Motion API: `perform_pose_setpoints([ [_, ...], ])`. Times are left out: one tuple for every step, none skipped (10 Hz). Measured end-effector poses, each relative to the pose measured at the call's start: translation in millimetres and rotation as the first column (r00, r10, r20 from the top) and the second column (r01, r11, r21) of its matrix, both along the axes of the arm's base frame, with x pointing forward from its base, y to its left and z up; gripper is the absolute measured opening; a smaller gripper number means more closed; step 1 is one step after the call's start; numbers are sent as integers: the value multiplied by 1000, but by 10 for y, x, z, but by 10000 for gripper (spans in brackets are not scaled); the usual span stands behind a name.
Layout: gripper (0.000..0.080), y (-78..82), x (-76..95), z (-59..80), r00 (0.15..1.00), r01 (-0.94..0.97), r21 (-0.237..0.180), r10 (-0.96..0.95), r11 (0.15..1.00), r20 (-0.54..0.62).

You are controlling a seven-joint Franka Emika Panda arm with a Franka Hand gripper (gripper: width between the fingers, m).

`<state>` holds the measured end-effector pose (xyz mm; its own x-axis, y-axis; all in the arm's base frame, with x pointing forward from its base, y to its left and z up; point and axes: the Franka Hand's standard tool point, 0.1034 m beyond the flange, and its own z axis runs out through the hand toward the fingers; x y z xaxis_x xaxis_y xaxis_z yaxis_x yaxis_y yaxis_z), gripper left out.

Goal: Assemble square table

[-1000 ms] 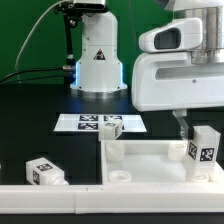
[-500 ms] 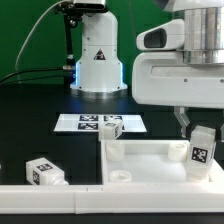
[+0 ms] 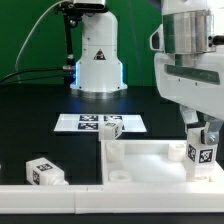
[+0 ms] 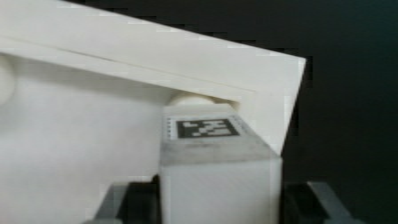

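The square table's white slab (image 3: 150, 160) lies rim up at the front of the exterior view. My gripper (image 3: 203, 136) is shut on a white tagged leg (image 3: 203, 152), which stands upright at the slab's corner on the exterior view's right. In the wrist view the leg (image 4: 217, 150) fills the space between my two dark fingers (image 4: 135, 203), with its end at the slab's corner (image 4: 107, 110); the contact point is hidden. A second leg (image 3: 45, 172) lies at the exterior view's left. A third leg (image 3: 111, 127) rests on the marker board (image 3: 80, 122).
A long white rail (image 3: 60, 195) runs along the front edge. The arm's white base (image 3: 97, 60) stands at the back, with black cables beside it. The tabletop is black.
My hand has turned about its upright axis and closed on the leg. The leg has stayed at the slab's right corner. The other legs have not moved.
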<state>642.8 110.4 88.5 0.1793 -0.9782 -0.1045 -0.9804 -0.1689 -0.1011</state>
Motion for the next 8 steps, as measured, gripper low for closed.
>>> perform_pose_setpoints([
  [289,17,-2,2,997,71,7,-71,997,-11],
  [289,16,-2,3,998,61,6,-61,998,-10],
  [289,30,-12,-2,999,-38,-13,38,999,1],
  [461,82,-32,-11,985,-174,-34,175,984,11],
  [461,122,-9,-12,924,-377,-73,381,923,44],
  [609,169,-16,-14,862,-499,-89,504,862,53],
  [638,223,-36,19,846,-524,-101,530,845,45],
  [638,227,-36,21,799,-591,-116,599,798,46],
])
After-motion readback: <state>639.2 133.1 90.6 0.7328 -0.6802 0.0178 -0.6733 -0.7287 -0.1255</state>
